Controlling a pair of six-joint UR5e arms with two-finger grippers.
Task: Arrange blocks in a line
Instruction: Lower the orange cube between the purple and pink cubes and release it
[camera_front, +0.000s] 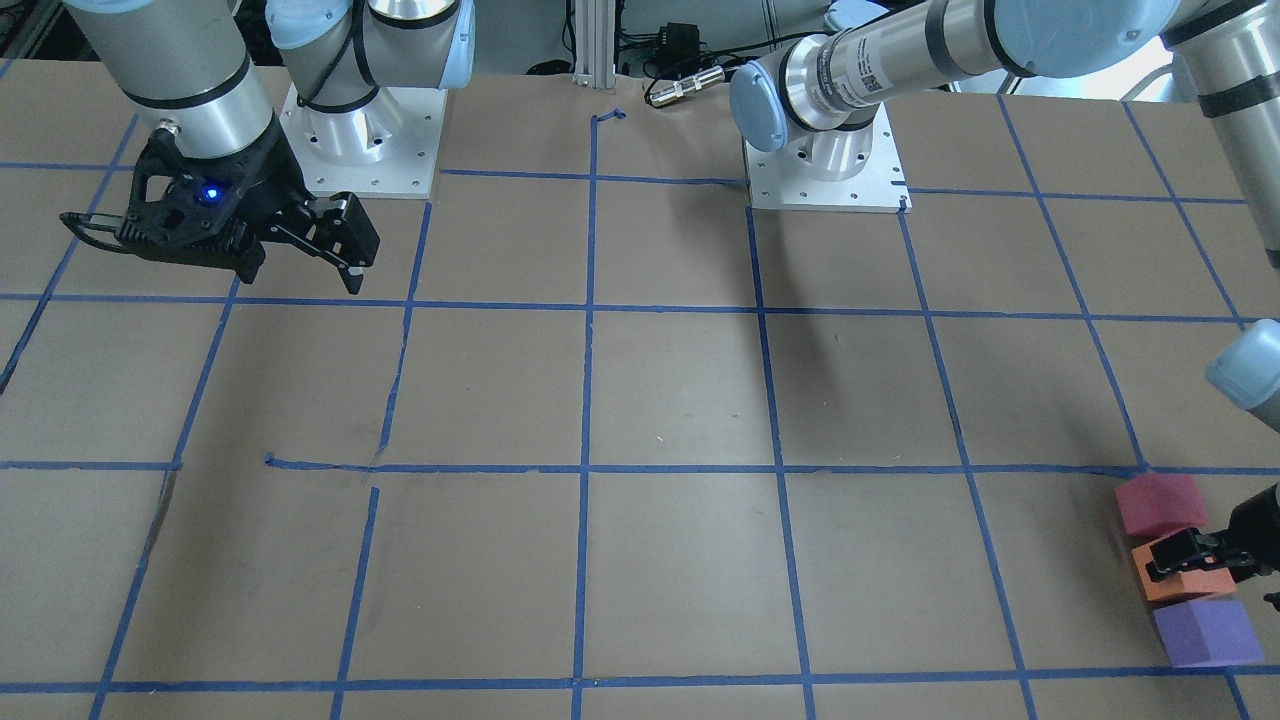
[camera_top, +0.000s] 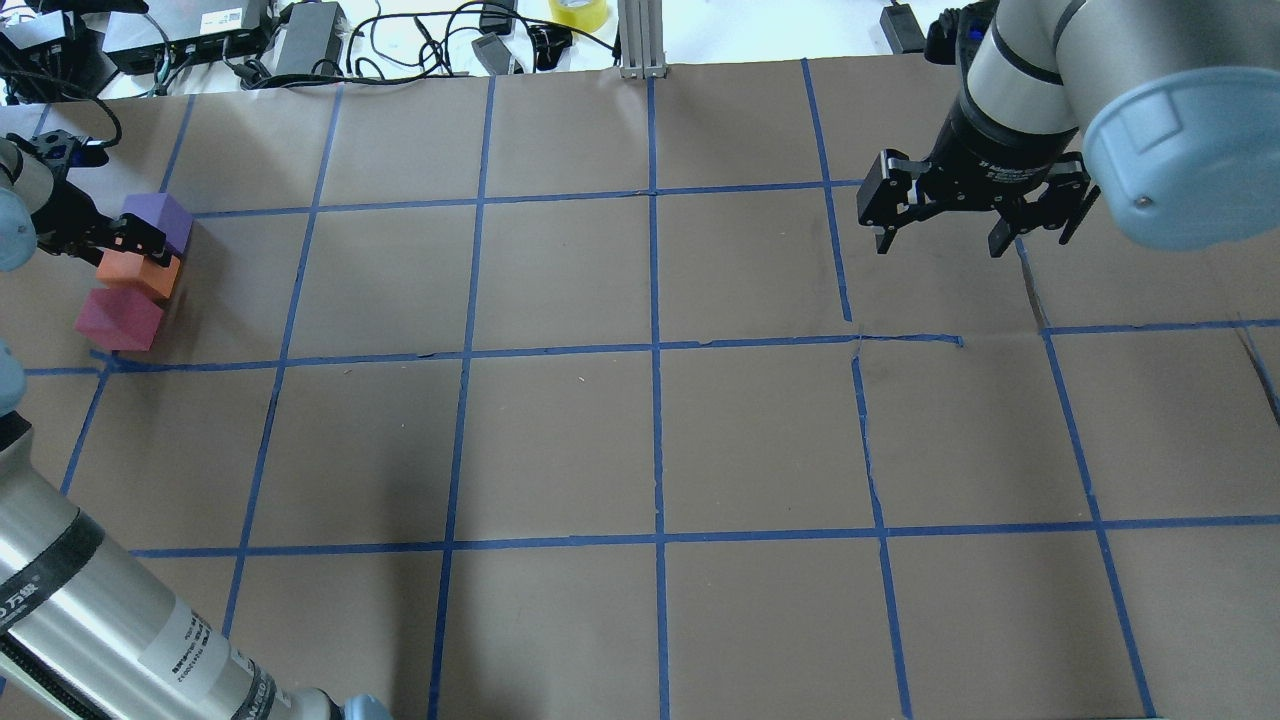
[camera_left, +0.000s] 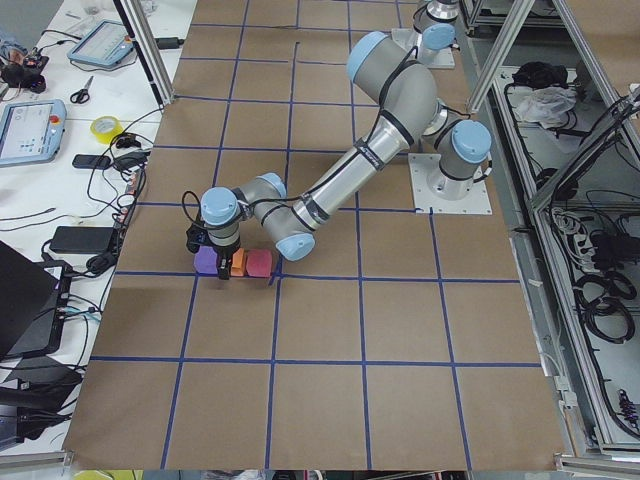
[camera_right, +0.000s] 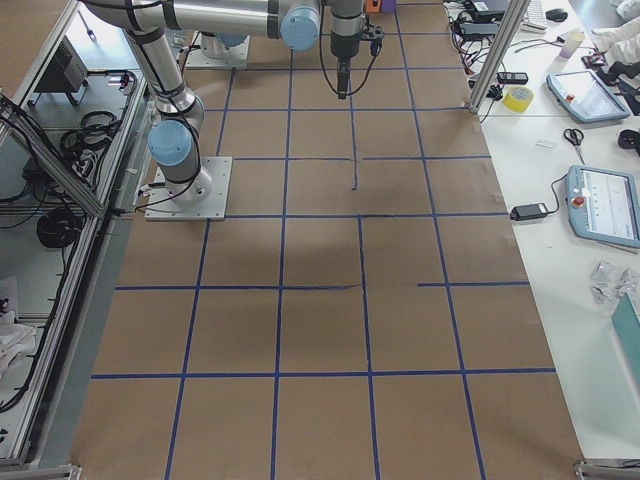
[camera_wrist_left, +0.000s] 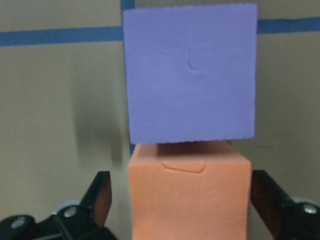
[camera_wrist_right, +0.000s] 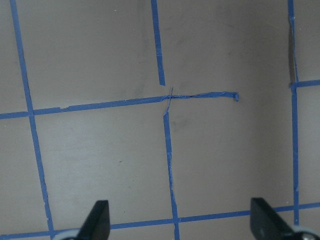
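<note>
Facing the robot: pink (camera_front: 1160, 503), orange (camera_front: 1180, 590) and purple (camera_front: 1205, 632) touching in a row by the table's right edge, toward the near corner; left gripper (camera_front: 1180, 565) low at orange.

From overhead: right gripper (camera_top: 940, 245) spread wide, empty, well apart toward the far right corner.

From the left wrist: fingers (camera_wrist_left: 102, 200) apart, flanking orange with a gap each side, gripping nothing; purple straight beyond, touching orange.

Both the left arm (camera_left: 345, 175) and right arm (camera_top: 1020, 60): silver-grey tubular links, black bands, pale blue joint caps (camera_top: 1170, 150), square screw-holed base plates (camera_front: 405, 165), white printed label (camera_front: 865, 85). The right gripper (camera_top: 938, 245): black, angular, lit blue lamp (camera_front: 210, 193).
</note>
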